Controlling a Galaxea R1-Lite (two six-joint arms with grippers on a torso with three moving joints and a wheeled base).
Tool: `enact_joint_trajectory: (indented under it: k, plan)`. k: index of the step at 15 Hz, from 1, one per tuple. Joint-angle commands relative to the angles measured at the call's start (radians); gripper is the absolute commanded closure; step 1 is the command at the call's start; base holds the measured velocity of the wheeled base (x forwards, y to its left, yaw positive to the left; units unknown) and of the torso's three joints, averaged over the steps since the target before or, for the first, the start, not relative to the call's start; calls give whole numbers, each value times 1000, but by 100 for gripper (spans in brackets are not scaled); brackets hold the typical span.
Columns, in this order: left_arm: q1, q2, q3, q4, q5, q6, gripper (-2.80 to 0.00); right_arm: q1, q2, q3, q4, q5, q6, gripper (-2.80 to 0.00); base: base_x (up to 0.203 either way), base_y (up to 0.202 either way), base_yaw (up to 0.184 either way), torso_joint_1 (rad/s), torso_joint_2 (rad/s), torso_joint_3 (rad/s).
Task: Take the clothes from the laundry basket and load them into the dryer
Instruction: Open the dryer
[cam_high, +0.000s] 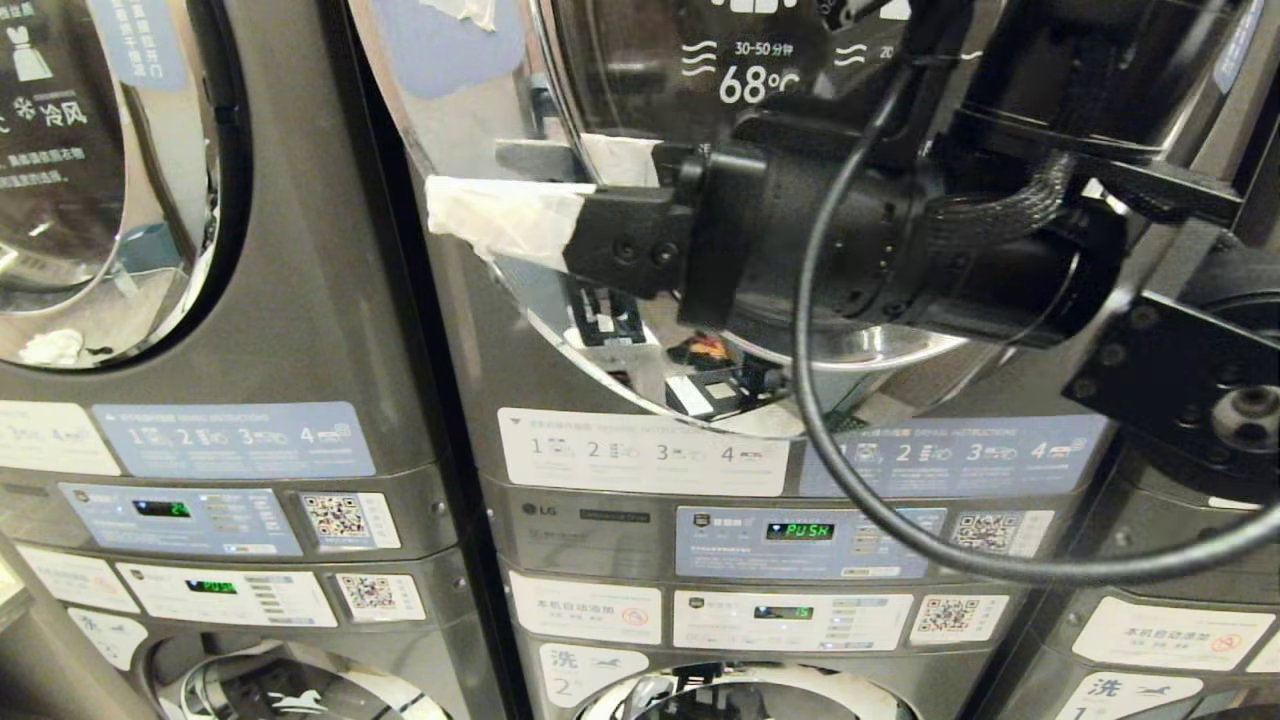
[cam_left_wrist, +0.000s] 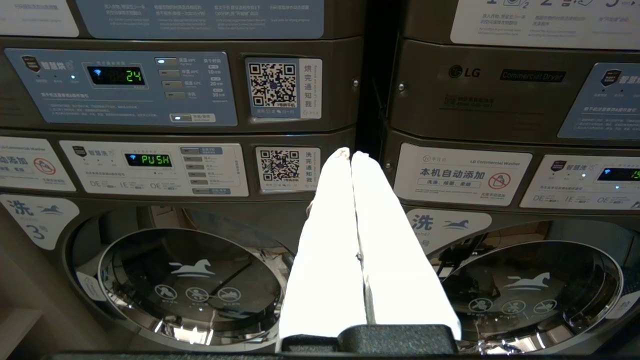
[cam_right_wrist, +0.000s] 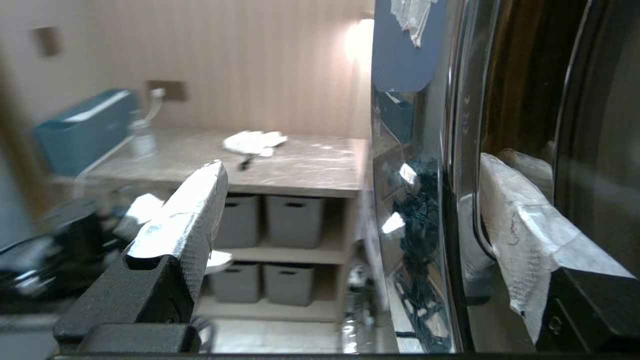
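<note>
Dryer door (cam_high: 560, 150), chrome-rimmed dark glass, between spread right end effector (cam_high: 520, 190) fingers.

dryer door (cam_high: 620, 250) edge between spread tool (cam_right_wrist: 345, 200) fingers, seemingly

Dryer (cam_high: 480, 330): upper unit of grey LG stacked machine, centre of head view, above washer. Label on front reads "Commercial Dryer". Dryer control panel (cam_high: 800, 540): green display reads "PUSH". Dryer door (cam_high: 640, 60): round, chrome-rimmed, dark glass printed "68°C"; blue sticker on chrome rim. Right wrist view shows door rim (cam_right_wrist: 452, 165) edge-on. Clothes, laundry basket: not visible.
</note>
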Motion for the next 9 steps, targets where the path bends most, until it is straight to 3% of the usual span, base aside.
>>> enact_joint_trajectory:
  k: [1, 6, 9]
  plan:
    - [0, 1, 0, 0, 0, 1, 0, 1, -74, 61, 3, 54, 2, -280, 0, 0, 0, 0, 0, 0]
    - [0, 1, 0, 0, 0, 0, 0, 2, -241, 252, 9, 155, 7, -280, 0, 0, 0, 0, 0, 0]
    - [0, 1, 0, 0, 0, 0, 0, 3, -346, 363, 9, 166, 13, -280, 0, 0, 0, 0, 0, 0]
